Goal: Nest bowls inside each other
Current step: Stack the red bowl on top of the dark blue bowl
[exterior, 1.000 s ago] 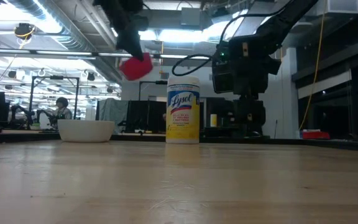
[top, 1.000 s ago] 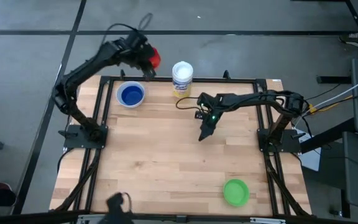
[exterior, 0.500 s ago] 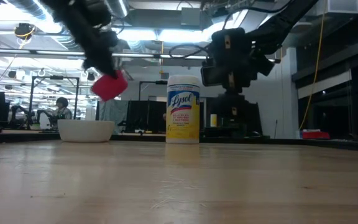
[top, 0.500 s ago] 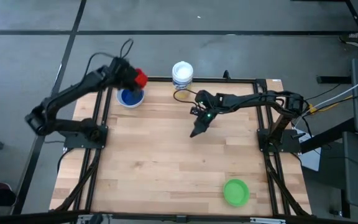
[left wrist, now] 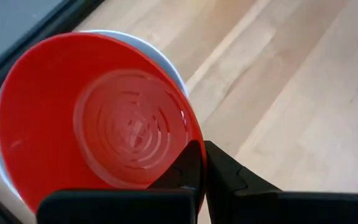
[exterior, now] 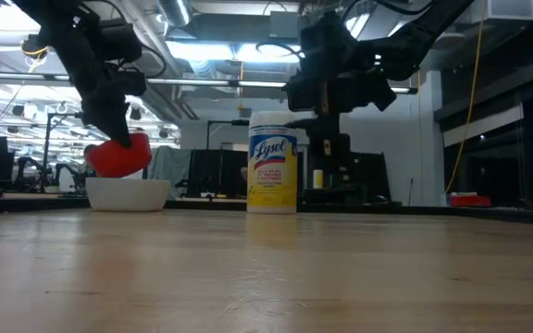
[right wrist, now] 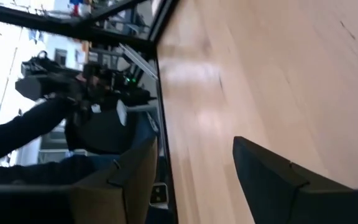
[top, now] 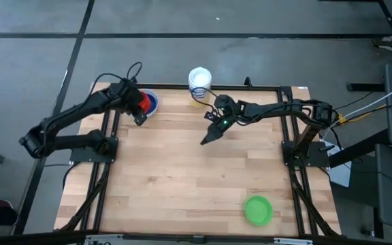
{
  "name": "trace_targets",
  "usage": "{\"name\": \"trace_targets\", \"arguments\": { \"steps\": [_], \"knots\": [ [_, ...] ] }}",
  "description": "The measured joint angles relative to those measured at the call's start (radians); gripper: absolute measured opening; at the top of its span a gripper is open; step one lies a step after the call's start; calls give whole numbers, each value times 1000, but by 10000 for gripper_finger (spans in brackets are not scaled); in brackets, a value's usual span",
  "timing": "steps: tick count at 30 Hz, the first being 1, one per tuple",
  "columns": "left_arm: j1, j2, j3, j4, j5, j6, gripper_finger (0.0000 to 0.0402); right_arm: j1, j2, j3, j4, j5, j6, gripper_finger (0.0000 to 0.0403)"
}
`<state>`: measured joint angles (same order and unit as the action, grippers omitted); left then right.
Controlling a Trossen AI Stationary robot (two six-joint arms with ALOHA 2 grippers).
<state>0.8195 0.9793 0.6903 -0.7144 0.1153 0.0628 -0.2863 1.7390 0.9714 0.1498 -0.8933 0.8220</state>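
My left gripper (top: 139,114) is shut on a red bowl (top: 139,101) at the table's far left. It holds the bowl just over a white bowl (exterior: 128,193), which rests on its base on the table. A dark blue bowl (top: 151,102) sits inside the white one. In the low view the red bowl (exterior: 118,157) hangs right above the white bowl's rim; whether they touch I cannot tell. A green bowl (top: 258,209) rests on the table near the front right. My right gripper (top: 206,139) hovers open over the table's middle far part, holding nothing. My left gripper pinches the red bowl's rim (left wrist: 188,149) between its two fingers, one finger inside the bowl and one outside. The fingers (left wrist: 194,171) come slanting down from above. The bowl hangs tilted below them, its open side toward the wrist camera.
A tall white container with a yellow label (top: 199,83) stands at the far edge, between the two grippers. The wooden table (top: 182,184) has a black frame around it, and its middle and near left lie bare.
My left gripper has come down and toward the near edge with the red bowl, from high beyond the far edge to just over the white bowl. My right gripper has shifted a little toward the table's left and tipped up.
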Motion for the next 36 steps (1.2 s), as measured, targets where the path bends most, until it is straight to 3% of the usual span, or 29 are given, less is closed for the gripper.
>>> {"name": "trace_targets", "arguments": {
  "steps": [10,26,36],
  "knots": [
    [32,101,0,22,-9,133,2,0,0,0,111,19,89,205],
    [47,231,1,80,29,229,2,0,0,0,142,22,115,199],
    [97,249,1,77,29,307,2,0,0,0,165,22,136,198]
  ]
}}
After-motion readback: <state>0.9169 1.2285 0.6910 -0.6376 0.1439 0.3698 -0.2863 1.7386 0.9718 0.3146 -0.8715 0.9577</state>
